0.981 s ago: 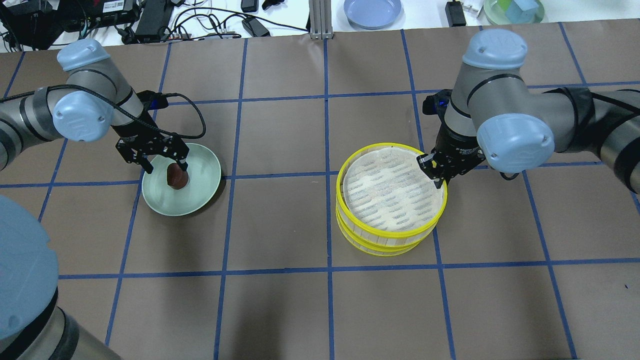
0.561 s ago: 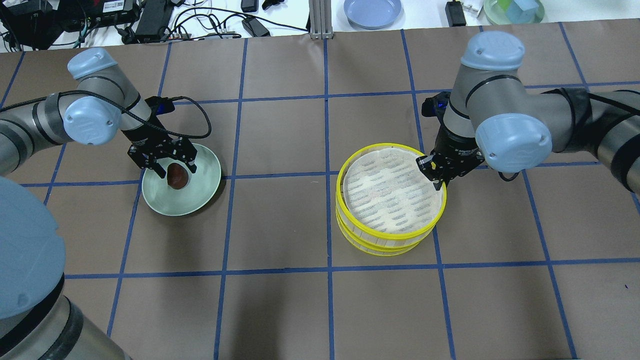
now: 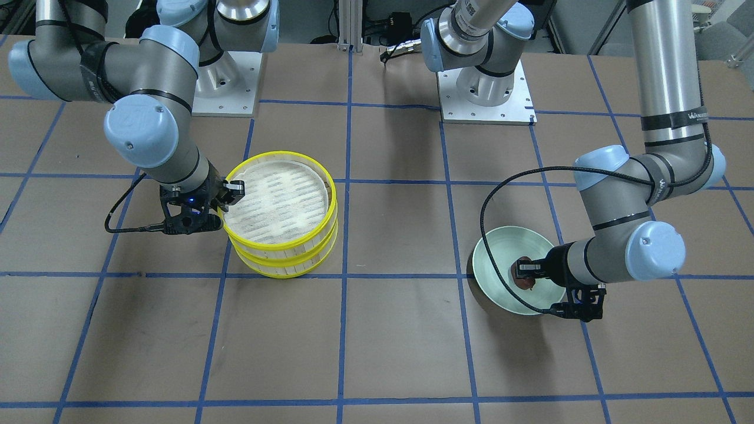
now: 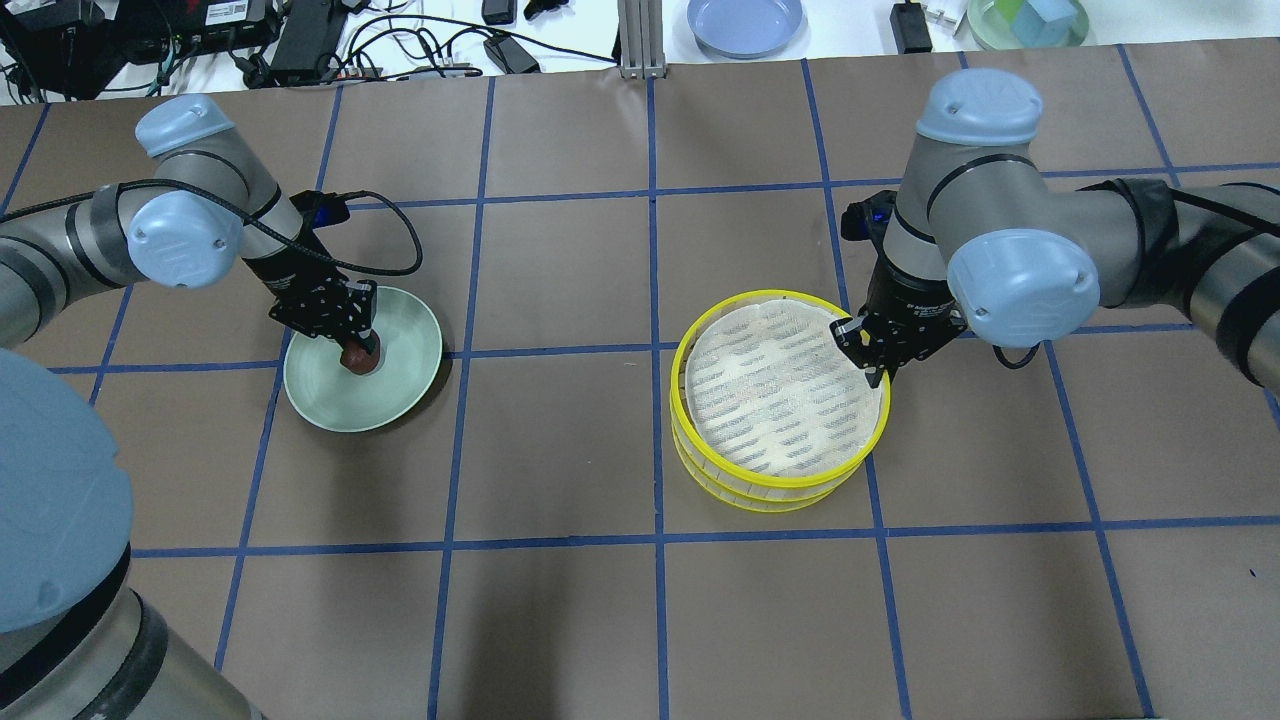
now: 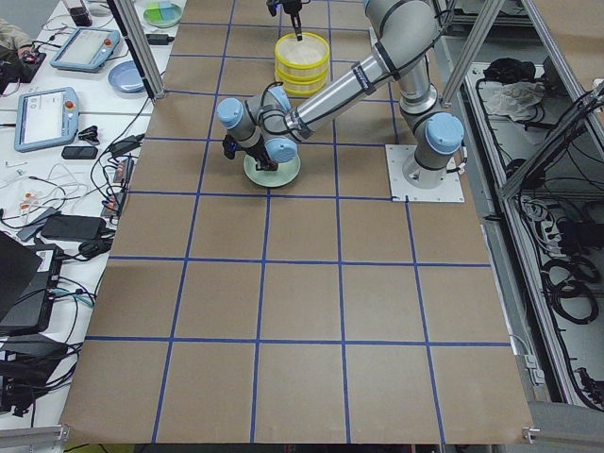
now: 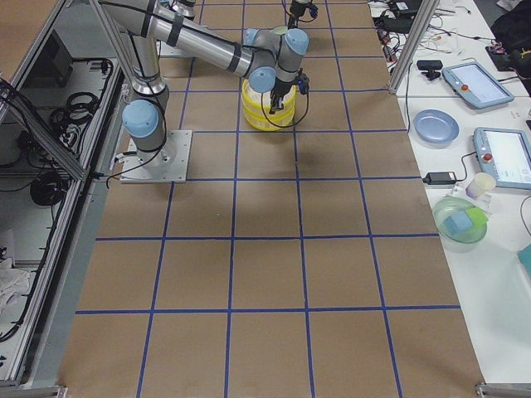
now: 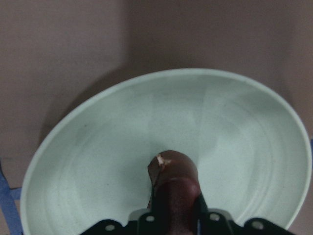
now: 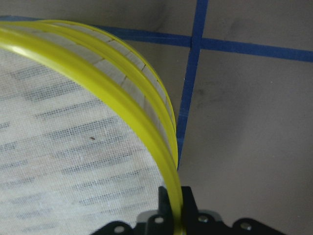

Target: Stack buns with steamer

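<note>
A dark reddish-brown bun point(image 4: 361, 358) sits in the pale green plate point(image 4: 400, 392) at the left. My left gripper point(image 4: 357, 349) is shut on the bun, low in the plate. The left wrist view shows the bun point(image 7: 173, 178) between the fingers, over the plate point(image 7: 98, 161). The yellow-rimmed steamer point(image 4: 770, 395) is two stacked trays, the upper one slightly offset. My right gripper point(image 4: 874, 371) is shut on the upper tray's rim point(image 8: 146, 117) at its right edge. In the front view the bun point(image 3: 524, 282) and the steamer point(image 3: 277, 203) also show. The cream-white bun is out of view.
A blue plate point(image 4: 745, 22), a green bowl with blocks point(image 4: 1027, 20) and cables point(image 4: 300, 40) lie beyond the table's far edge. The arm bases point(image 3: 486, 88) stand at the robot's side. Brown table with blue grid lines lies between plate and steamer.
My left gripper was open astride the brown bun and has come down and shut on it. My right gripper stays clamped on the upper tray's rim, hardly moved.
</note>
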You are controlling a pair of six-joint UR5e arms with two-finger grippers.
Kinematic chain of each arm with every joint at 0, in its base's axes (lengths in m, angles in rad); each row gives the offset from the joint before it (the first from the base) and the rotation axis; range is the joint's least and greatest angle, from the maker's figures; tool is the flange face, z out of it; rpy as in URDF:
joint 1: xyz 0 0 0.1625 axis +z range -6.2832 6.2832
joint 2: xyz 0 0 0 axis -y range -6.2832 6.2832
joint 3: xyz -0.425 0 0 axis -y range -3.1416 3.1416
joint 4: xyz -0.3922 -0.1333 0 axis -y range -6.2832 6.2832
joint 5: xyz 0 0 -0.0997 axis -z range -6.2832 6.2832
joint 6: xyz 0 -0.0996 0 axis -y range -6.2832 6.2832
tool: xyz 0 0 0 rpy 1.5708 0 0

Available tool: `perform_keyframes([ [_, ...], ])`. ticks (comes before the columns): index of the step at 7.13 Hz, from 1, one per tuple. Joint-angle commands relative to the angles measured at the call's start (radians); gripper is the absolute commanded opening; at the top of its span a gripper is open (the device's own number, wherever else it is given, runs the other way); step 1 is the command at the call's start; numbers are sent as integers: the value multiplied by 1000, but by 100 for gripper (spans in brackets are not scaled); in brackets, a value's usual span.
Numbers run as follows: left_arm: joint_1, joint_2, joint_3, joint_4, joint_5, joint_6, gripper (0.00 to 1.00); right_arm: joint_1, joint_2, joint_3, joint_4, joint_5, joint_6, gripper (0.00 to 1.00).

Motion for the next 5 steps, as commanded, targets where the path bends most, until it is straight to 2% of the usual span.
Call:
perform_keyframes([
  [1, -2, 35, 10, 0, -13, -9, 0, 0, 2, -2, -3, -1, 0, 29],
  [3, -43, 96, 36, -15, -11, -73, 0, 0, 2, -3, -3, -1, 2, 33],
  [4, -96, 130, 49, -20, -54, -171, 0, 0, -1, -14, -1, -2, 3, 56],
  [5, -173, 158, 53, -18, -97, -303, 0, -1, -20, -49, -14, -4, 7, 65],
])
